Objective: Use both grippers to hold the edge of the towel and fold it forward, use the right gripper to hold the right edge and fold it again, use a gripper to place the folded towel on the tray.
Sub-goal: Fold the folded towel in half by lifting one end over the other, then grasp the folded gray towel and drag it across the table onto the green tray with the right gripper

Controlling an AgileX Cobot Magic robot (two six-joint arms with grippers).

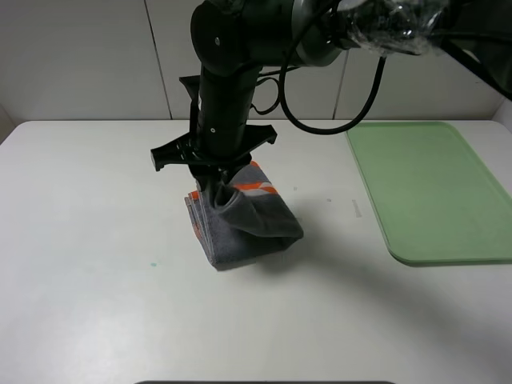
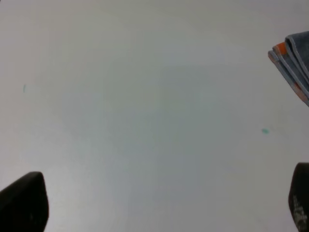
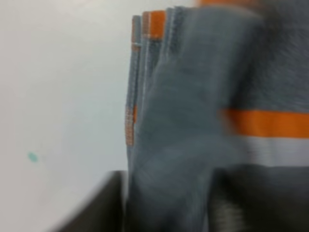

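The dark grey towel (image 1: 248,228) lies folded on the white table, left of centre, its orange-and-white band facing up. The right arm reaches across from the upper right. My right gripper (image 1: 212,182) stands over the towel's left side, and a flap of cloth rises to it like a tent. In the right wrist view the blurred towel (image 3: 193,121) fills the gap between the fingers of the right gripper (image 3: 169,212), beside the stacked hems of the edge of the towel (image 3: 130,111). My left gripper (image 2: 159,205) is open over bare table, with a corner of the towel (image 2: 294,63) far off.
The pale green tray (image 1: 424,188) lies on the table at the right, apart from the towel. A black cable (image 1: 320,120) loops down behind the right arm. A small green speck (image 1: 153,263) marks the table left of the towel.
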